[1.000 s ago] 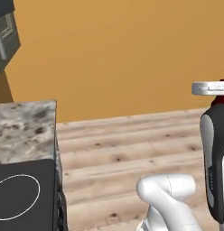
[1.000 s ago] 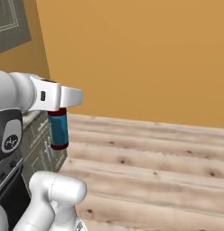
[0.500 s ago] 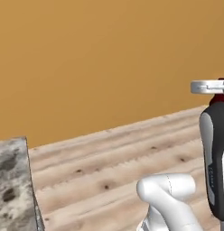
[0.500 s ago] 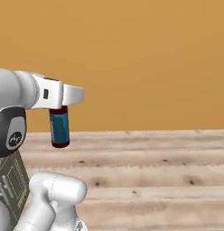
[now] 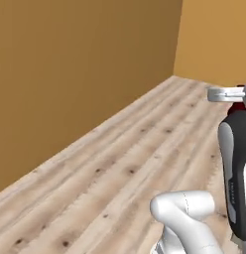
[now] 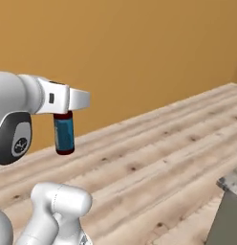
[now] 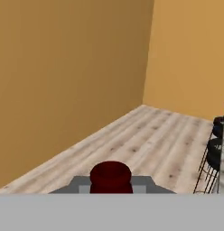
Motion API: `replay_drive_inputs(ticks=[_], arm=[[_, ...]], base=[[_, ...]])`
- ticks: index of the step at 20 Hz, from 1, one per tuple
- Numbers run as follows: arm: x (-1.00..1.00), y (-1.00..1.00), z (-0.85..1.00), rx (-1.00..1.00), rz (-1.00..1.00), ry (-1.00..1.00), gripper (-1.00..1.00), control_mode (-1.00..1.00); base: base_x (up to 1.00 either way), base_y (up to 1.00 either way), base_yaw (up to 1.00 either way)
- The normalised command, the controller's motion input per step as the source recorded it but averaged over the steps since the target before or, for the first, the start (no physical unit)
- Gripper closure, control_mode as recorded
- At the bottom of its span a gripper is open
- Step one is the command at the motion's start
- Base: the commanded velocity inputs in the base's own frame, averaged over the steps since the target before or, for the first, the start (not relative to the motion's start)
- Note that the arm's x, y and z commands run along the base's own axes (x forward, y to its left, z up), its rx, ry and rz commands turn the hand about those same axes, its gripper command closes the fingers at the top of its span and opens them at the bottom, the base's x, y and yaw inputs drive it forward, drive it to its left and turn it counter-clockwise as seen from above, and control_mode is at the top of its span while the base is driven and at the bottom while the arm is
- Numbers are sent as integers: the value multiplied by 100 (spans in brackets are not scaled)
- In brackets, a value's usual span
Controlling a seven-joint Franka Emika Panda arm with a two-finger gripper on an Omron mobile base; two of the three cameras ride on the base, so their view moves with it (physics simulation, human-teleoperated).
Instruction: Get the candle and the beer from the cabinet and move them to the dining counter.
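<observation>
The white arm held the bottle [image 6: 64, 133] upright in the air, well above the wooden floor [image 6: 163, 158]; the gripper [image 6: 63, 113] was clamped on the bottle's neck, so that the dark body with its label hung straight down below the hand; an orange wall [image 6: 139, 52] stood behind it. From the left base view, the gripper [image 5: 235, 98] showed at the right edge with a bit of red cap [image 5: 239, 104] under it. In the hand view, the red cap [image 7: 110, 175] sat low in the middle; black stools [image 7: 216, 146] stood at the far right, to the right of where two walls met in a corner beyond the floorboards.
</observation>
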Motion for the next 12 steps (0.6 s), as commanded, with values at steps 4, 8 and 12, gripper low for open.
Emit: replay_drive_inputs(ticks=[4, 8, 12], arm=[[0, 0, 0, 0, 0, 0, 100, 100], [0, 0, 0, 0, 0, 0, 100, 100], [0, 0, 0, 0, 0, 0, 100, 100]], base=[[25, 37, -86], [28, 44, -85], [56, 61, -67]])
